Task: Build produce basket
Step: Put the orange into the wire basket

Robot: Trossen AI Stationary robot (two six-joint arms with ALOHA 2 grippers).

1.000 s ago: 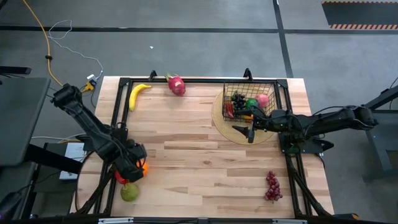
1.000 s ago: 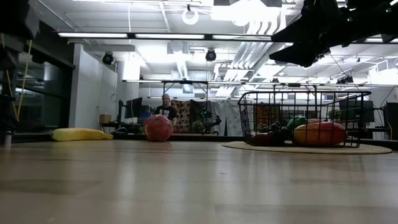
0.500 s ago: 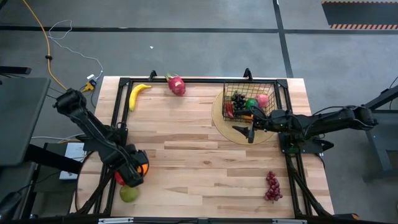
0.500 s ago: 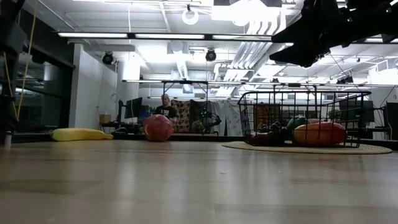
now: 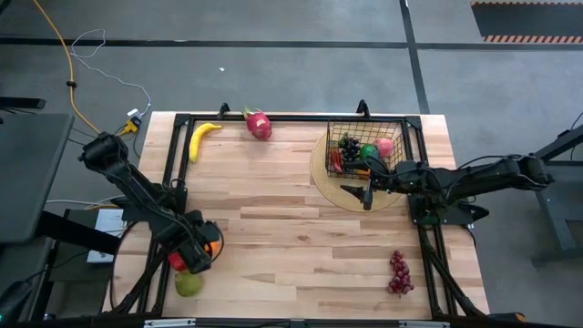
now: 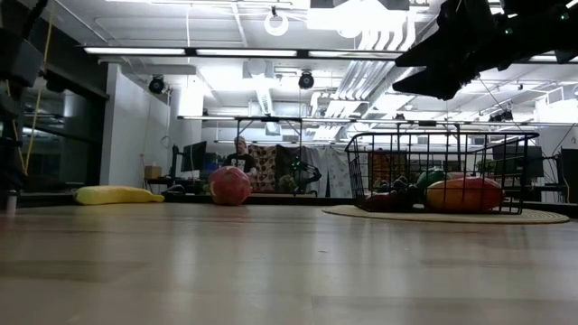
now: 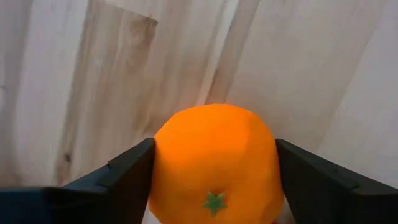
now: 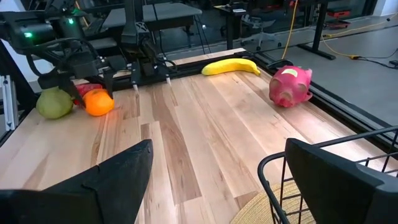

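Left claw (image 7: 214, 171) closing round the orange (image 7: 214, 165) at the surface's (image 5: 301, 228) near-left corner

Fingers flank the orange on both sides, apparently touching, grip not confirmed; pear (image 5: 189, 283) and a red piece just beside. Orange looks light, rigid, smooth and round, likely to slip, so take it across its widest part. Right claw (image 5: 357, 193) waits wide open, empty, by the basket (image 5: 367, 125), partly filled; banana (image 5: 202, 137), dragon fruit (image 5: 259, 124), grapes (image 5: 398, 271) lie out
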